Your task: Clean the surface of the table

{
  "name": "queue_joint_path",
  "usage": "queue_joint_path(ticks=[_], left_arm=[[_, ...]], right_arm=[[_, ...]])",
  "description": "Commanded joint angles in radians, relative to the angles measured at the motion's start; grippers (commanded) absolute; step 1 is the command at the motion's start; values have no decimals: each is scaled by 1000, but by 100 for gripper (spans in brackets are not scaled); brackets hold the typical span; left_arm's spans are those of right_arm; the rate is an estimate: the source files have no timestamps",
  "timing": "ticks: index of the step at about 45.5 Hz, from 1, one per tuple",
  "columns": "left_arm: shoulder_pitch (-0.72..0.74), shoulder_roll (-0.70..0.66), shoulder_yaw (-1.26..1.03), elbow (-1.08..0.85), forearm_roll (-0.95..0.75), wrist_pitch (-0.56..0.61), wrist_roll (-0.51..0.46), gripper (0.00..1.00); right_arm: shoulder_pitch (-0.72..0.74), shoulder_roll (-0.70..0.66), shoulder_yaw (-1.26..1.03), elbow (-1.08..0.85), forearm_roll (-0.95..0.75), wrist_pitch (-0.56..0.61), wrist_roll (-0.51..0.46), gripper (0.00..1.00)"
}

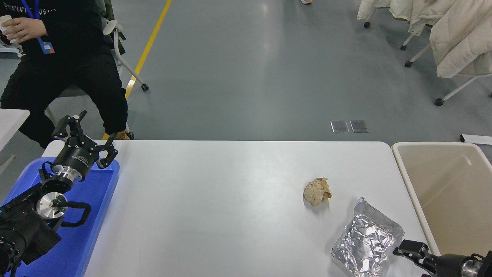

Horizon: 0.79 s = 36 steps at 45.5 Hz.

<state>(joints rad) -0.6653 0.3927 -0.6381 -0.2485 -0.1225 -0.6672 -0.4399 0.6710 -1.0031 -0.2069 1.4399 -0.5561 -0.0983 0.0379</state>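
Now | right tool [409, 251] low beside foil [367, 242], spread unclear | left tool [85, 140] splayed, parked

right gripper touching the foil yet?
Cannot tell. In the head view the right gripper sits right at the edge of the crumpled foil, and neither a gap nor contact shows plainly.

On the white tabletop [215, 200] lie a crumpled brown paper ball [317, 191] and a creased foil wrapper [367, 243]. The right end effector [413, 256] hovers just beside the foil, fingers spread. The left end effector [85, 134] hangs open over a blue tray [92, 231].
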Motion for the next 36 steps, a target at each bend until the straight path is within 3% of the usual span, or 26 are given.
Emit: queue_joint_path(ticks=[1,21,32,36], left_arm=[[0,0,0,0,0,0,1,100],[0,0,0,0,0,0,0,100],[0,0,0,0,0,0,1,100],[0,0,0,0,0,0,1,100]], right_arm=[[-2,43,0,-3,10,-20,-3,96],[-2,150,1,-92,-7,-43,-1,90],[-2,187,0,-113,-10,-43,-1,76],[2,195,0,-118,-11,-41,-1,61]])
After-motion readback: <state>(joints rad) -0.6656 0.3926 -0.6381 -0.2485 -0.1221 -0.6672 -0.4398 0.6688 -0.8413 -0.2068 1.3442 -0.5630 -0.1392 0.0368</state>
